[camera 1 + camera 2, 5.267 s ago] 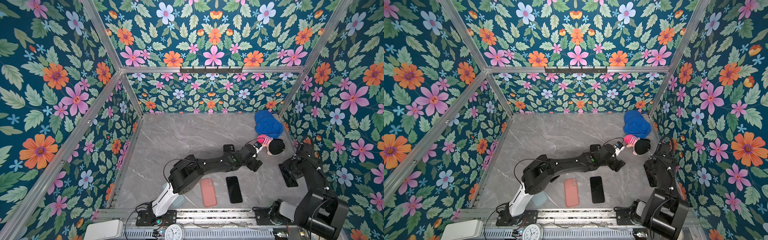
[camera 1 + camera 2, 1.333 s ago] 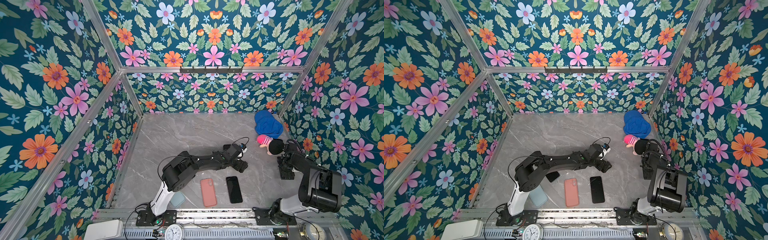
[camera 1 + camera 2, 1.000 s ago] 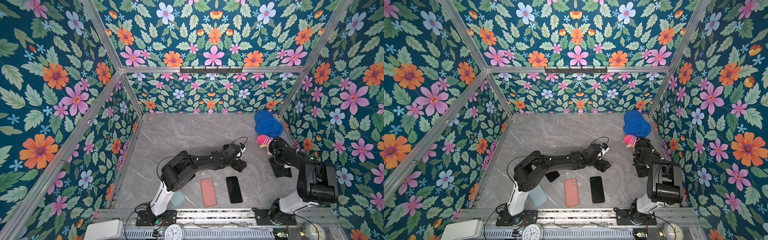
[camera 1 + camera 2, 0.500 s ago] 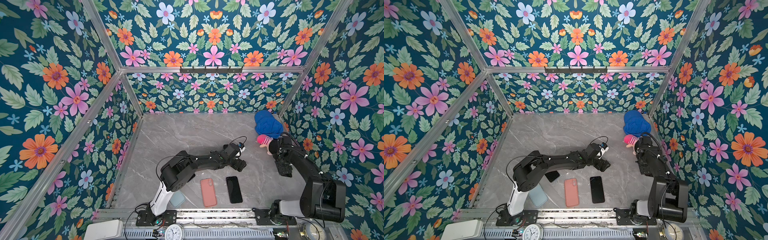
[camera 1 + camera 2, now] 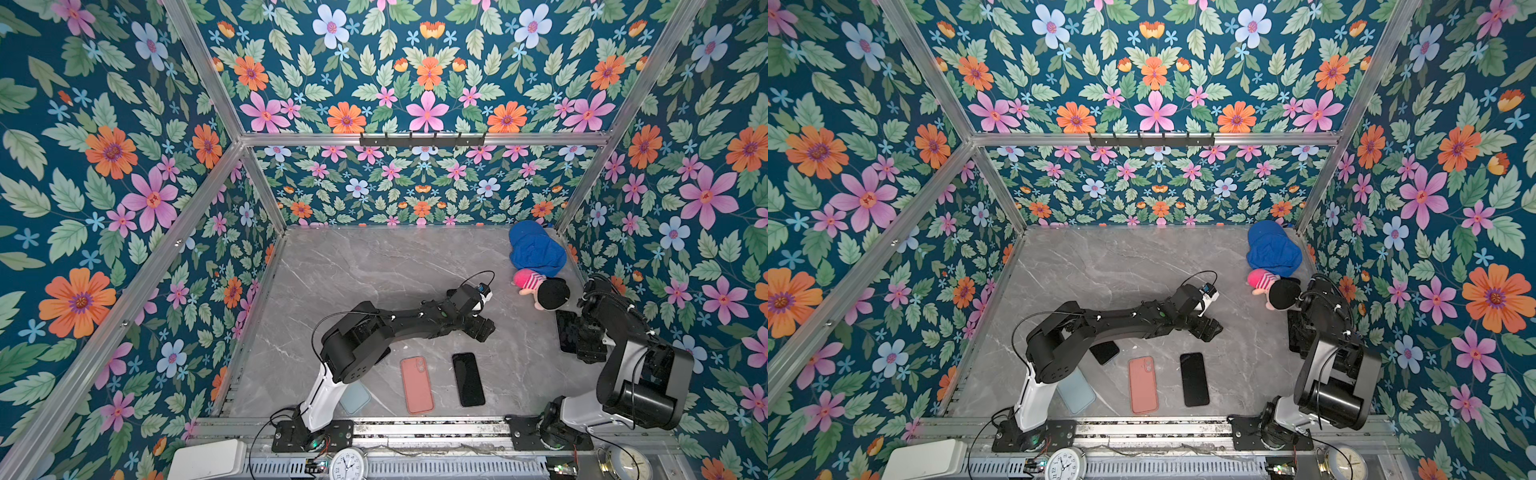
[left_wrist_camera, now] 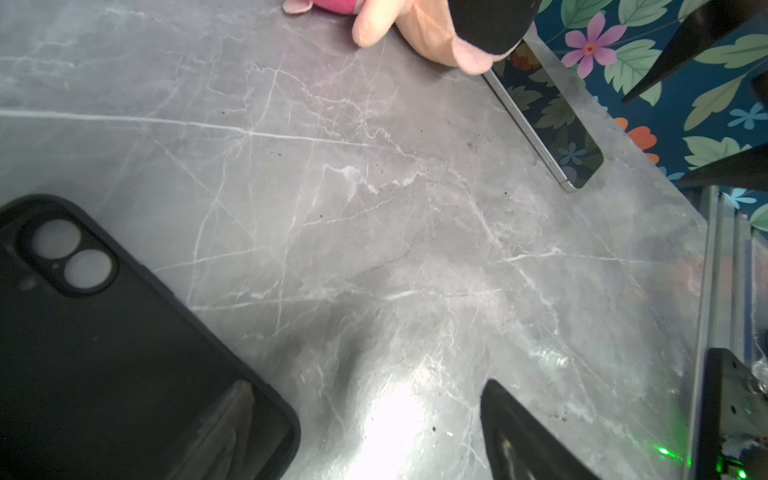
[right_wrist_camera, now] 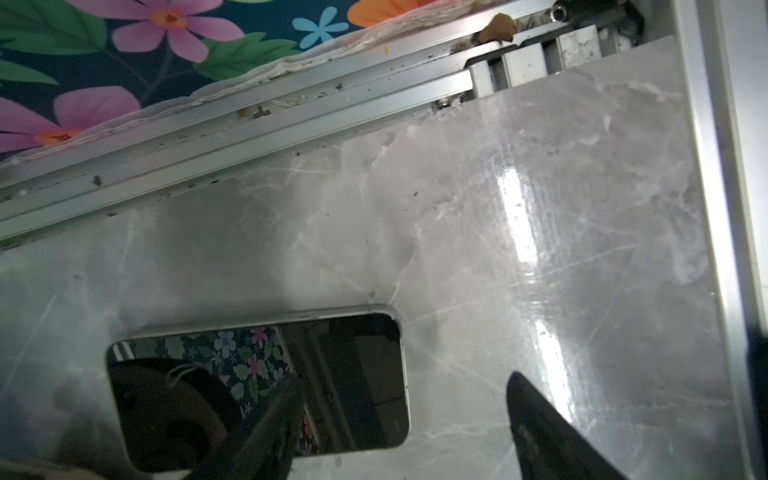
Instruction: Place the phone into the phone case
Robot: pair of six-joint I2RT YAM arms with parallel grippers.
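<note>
Plainly, the marble table [image 5: 374, 266] holds every piece, but nothing is joined. The task looks barely begun, with pick-up, carry and seating all left to do. The left arm [image 5: 407, 324] stretches across the middle, and the right arm [image 5: 636, 361] folds down by the side wall. A doll [image 5: 544, 291] lies at the far right. The black phone case [image 5: 468, 379] lies flat and empty mid-table, farther back than a pink case [image 5: 417, 384]. The phone [image 5: 565, 328] lies screen-up by the right wall, well apart from the phone case and right by the doll's head. The right gripper [image 7: 406, 378] hovers over the phone's end with its jaws spread, grasping nothing. The left gripper [image 5: 484, 329], low beside the phone case, is likewise released and empty. Five seconds back the left gripper was up at the doll and has since drawn toward the centre. The right arm has refolded over the phone, which seems nudged nearer the doll, and both cases lie unmoved
</note>
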